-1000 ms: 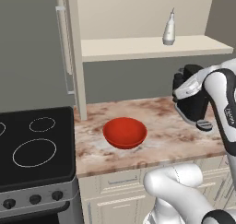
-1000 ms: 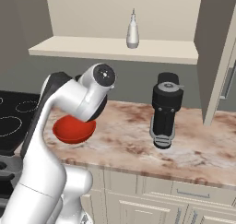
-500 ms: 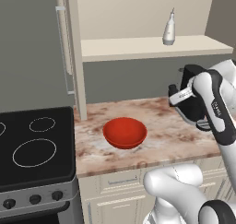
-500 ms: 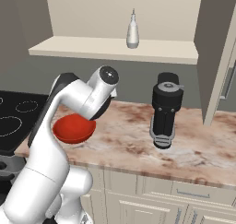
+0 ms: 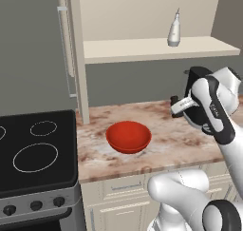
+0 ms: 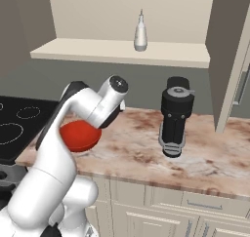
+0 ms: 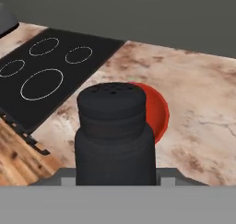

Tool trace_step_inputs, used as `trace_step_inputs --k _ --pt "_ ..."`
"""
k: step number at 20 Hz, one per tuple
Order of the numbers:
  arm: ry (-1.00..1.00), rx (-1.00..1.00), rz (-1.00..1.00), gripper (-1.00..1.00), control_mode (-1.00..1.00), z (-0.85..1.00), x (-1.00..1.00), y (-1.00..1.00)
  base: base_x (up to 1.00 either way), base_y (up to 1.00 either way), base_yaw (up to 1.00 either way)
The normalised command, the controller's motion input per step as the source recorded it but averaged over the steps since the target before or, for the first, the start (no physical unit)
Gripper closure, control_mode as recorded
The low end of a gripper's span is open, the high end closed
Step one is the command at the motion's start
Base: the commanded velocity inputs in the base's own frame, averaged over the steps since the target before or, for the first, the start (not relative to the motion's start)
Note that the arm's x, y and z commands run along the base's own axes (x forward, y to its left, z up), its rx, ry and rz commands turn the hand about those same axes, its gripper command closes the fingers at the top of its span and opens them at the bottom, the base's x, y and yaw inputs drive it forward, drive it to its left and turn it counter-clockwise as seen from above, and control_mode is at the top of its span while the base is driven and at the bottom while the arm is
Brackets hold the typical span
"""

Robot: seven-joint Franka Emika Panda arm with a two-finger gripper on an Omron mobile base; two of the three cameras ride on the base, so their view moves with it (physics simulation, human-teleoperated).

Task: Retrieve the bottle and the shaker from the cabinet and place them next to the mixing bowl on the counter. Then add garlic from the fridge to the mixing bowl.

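The end effector (image 7: 115, 184) is pinching the shaker (image 7: 115, 135) above the tabletop (image 5: 175, 142), near the mixing bowl (image 5: 128, 136). The bottle (image 5: 174, 30) is standing on the cabinet shelf (image 5: 142, 49), so it and the garlic are remaining, I judge.

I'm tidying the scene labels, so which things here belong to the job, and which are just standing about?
Part of the job:
- shaker, close before the hand camera
- bottle on the cabinet shelf
- mixing bowl
- counter

Just standing about:
- coffee machine on the counter
- stovetop
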Motion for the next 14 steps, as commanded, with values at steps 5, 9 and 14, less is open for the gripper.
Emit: trace_step_inputs --k 5,9,14 --pt "-0.17 0.00 0.00 1.00 -1.00 -0.42 0.00 0.00 0.00 0.00 0.00" --pt "-0.11 0.01 0.00 1.00 -1.00 -0.44 0.30 0.00 0.00 0.00 0.00" --pt "0.00 0.05 0.00 1.00 -1.00 -0.22 0.78 0.00 0.00 0.00 0.00"
